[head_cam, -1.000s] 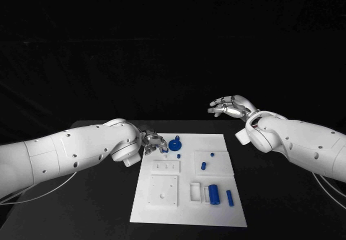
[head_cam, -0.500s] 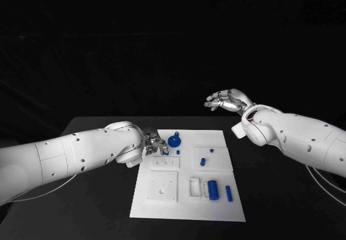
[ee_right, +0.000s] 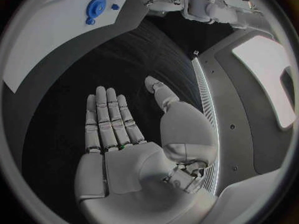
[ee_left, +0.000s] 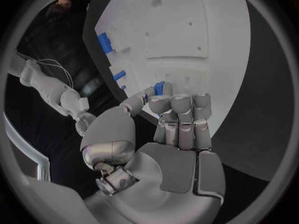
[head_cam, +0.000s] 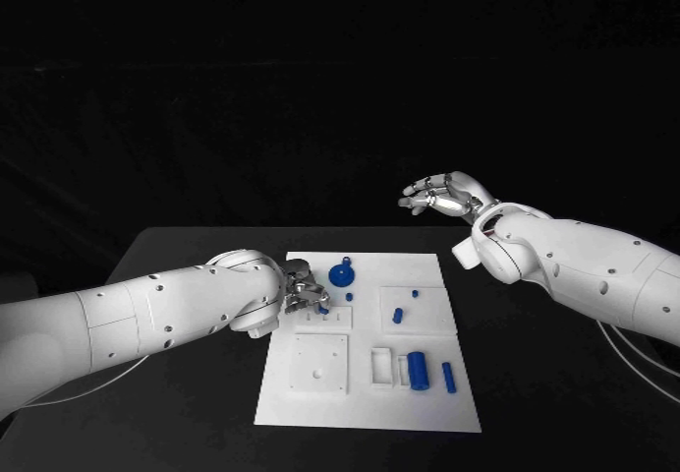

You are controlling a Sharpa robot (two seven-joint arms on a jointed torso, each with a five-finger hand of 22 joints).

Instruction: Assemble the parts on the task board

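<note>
Down on the black bench point(head_cam: 170, 246) lies the white task board point(head_cam: 371, 413), long side running away from the robot. The left robot hand point(head_cam: 304, 293) sits over the board's left edge, toward the far end. In the left wrist view its fingers point(ee_left: 181, 109) are curled in tight and the thumb presses a small blue part point(ee_left: 159, 88) against them, so that robot hand pinches the part just above the board point(ee_left: 181, 30).

Several blue parts rest on the board. A round blue disc with a knob point(head_cam: 342, 274) stands near the far end, just beside the left robot hand. A small blue peg point(head_cam: 350, 293) sits close to it. Further right, a short blue piece point(head_cam: 397, 317) lies on a raised square, with a tiny blue stud point(head_cam: 416, 292) beyond it. At the near right a thick blue cylinder point(head_cam: 419, 373) lies beside a white slot, and a thinner blue rod point(head_cam: 449, 378) lies right of it, apart from it.

The right robot hand point(head_cam: 443, 198) is raised beyond the far right corner of the board, well apart from it. In the right wrist view that robot hand point(ee_right: 124, 134) is spread flat with fingers straight and side by side, thumb out, holding nothing.
</note>
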